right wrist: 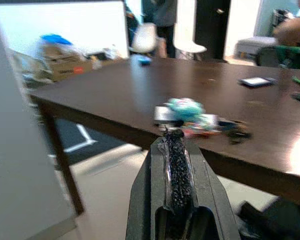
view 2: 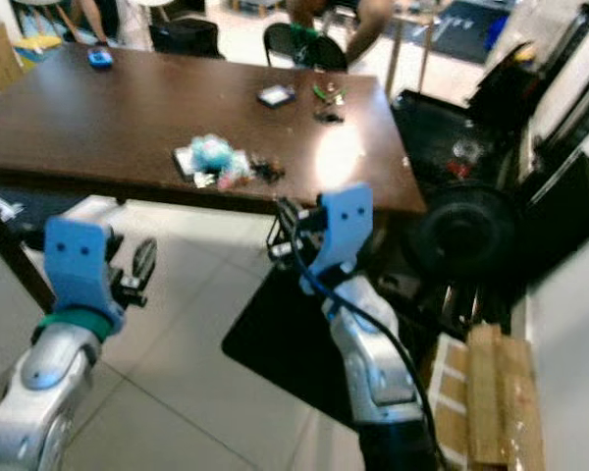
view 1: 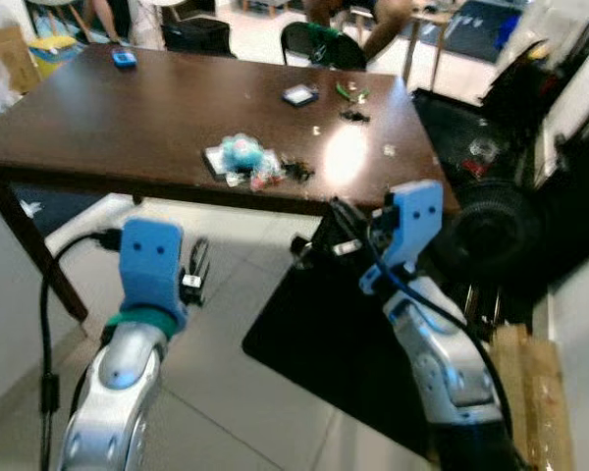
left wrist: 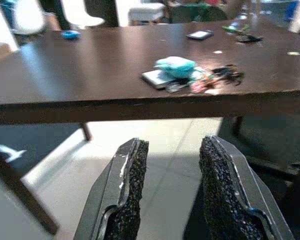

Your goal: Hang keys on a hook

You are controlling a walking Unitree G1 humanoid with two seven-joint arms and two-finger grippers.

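Note:
A bunch of keys [view 1: 245, 159] with a fluffy teal charm lies near the front edge of the dark brown table [view 1: 128, 118]; it also shows as the keys [left wrist: 182, 70] in the left wrist view and the keys [right wrist: 187, 112] in the right wrist view. My left gripper [left wrist: 172, 150] is open and empty. It hangs over the floor, below and short of the table edge, also seen as the left gripper [view 1: 194, 270]. My right gripper [right wrist: 174, 137] is shut with nothing between its fingers. It sits just below the table edge, to the right of the keys.
A phone [view 1: 299, 94], small dark items [view 1: 353, 115] and a blue object [view 1: 125, 58] lie farther back on the table. Chairs and seated people are behind it. A black mat [view 1: 324, 343] covers the floor under my right arm. Black equipment [view 1: 501, 226] and cardboard [view 1: 540, 392] stand at the right.

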